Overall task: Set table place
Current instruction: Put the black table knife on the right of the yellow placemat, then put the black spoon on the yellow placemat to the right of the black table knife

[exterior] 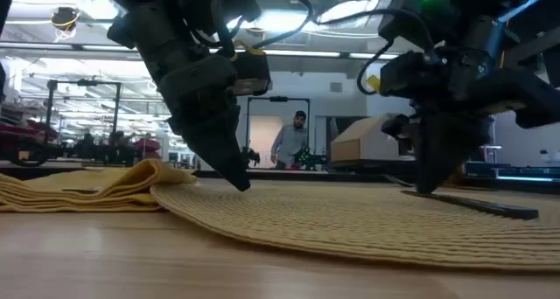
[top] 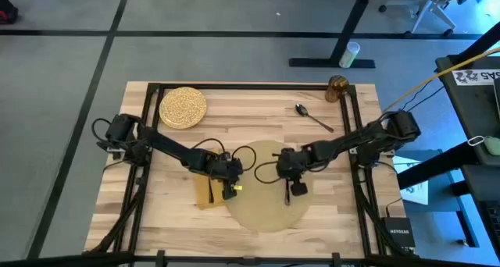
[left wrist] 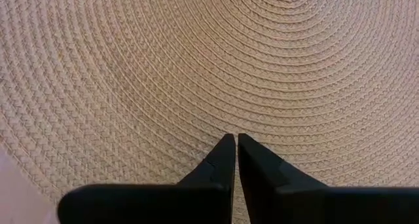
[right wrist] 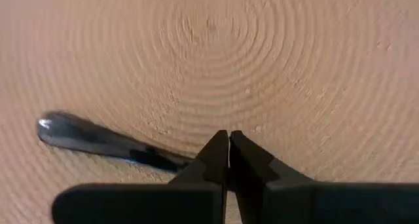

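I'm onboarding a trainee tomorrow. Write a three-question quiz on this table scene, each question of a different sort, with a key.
1. True or false: the plate sits on the placemat.
2. Which lies nearest the amber glass? A napkin; B spoon; C plate.
3. Fill in: both the left pincer and the right pincer hang over the ____.

Key: 1 false; 2 B; 3 placemat.

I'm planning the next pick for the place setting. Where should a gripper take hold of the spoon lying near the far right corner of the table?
Probably at the middle of the handle, coming straight down from above. The spoon lies flat on the bare table, angled diagonally, so the fingers should close across the thin handle, square to its line. The bowl end is wider and curved, a poorer hold. The glass stands apart from it.
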Robot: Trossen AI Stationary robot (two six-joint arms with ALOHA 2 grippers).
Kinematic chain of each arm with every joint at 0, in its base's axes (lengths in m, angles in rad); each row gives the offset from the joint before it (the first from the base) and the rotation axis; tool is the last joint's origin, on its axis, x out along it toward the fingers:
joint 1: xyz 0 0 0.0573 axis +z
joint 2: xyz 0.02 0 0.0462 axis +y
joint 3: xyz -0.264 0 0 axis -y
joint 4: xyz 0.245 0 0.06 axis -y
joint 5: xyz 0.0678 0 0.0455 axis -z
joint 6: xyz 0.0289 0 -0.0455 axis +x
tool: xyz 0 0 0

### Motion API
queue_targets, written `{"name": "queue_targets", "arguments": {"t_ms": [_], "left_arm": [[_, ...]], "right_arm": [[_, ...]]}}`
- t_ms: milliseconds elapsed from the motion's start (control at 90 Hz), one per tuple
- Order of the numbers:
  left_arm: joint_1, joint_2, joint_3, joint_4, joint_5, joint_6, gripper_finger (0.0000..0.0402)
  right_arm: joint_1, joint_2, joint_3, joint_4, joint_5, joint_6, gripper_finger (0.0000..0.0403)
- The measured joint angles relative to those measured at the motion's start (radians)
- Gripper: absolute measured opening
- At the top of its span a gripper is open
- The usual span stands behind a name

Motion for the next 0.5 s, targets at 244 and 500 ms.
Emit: {"name": "queue_targets", "arguments": {"t_ms": [244,500], "left_arm": [[0.000,0.000,0.000,0.002,0.000,0.002,0.0001],[-0.001,0.000,0.000,0.009,0.000,0.019,0.0001]], "right_arm": [[-0.056,-0.158,0.034,-0.328,0.203,0.017,0.0000],[-0.311,-0.325,-0.028,-0.463,0.340,0.009,0.0000]]}}
